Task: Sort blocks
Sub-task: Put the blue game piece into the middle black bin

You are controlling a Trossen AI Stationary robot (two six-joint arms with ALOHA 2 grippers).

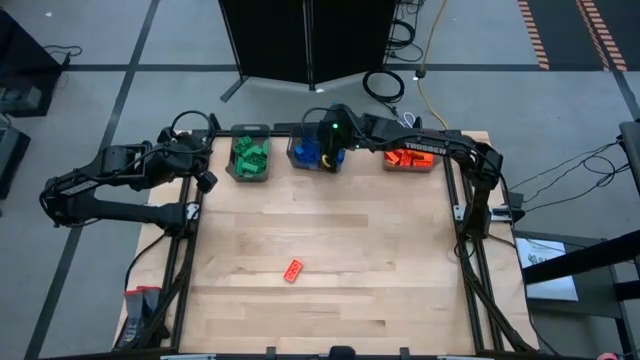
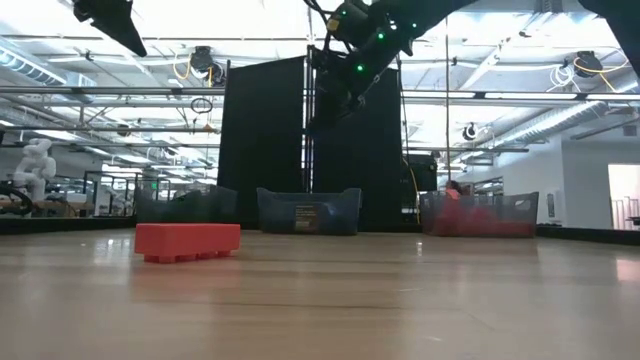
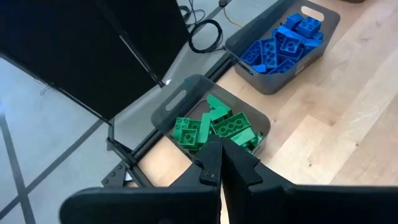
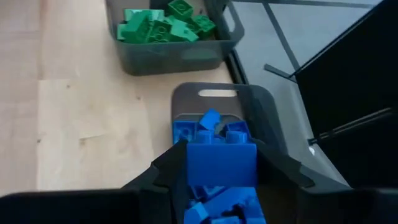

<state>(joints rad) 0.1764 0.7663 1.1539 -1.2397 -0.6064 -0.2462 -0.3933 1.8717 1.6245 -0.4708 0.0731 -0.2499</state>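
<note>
The right gripper [image 4: 221, 165] is closed on a blue block [image 4: 221, 163], held above the middle bin [image 4: 273, 118] of blue blocks, its short side spanning the fingers. The left gripper [image 3: 221, 167] is closed and empty, to the left of the green bin [image 3: 180, 102]. Well toward the counter's [image 1: 330, 240] front from the middle bin lies a red block [image 1: 293, 270], its long axis diagonal

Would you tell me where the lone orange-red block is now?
In the high view, the orange-red block lies alone on the table, centre-left and nearer its front edge, far from the bins.
</note>
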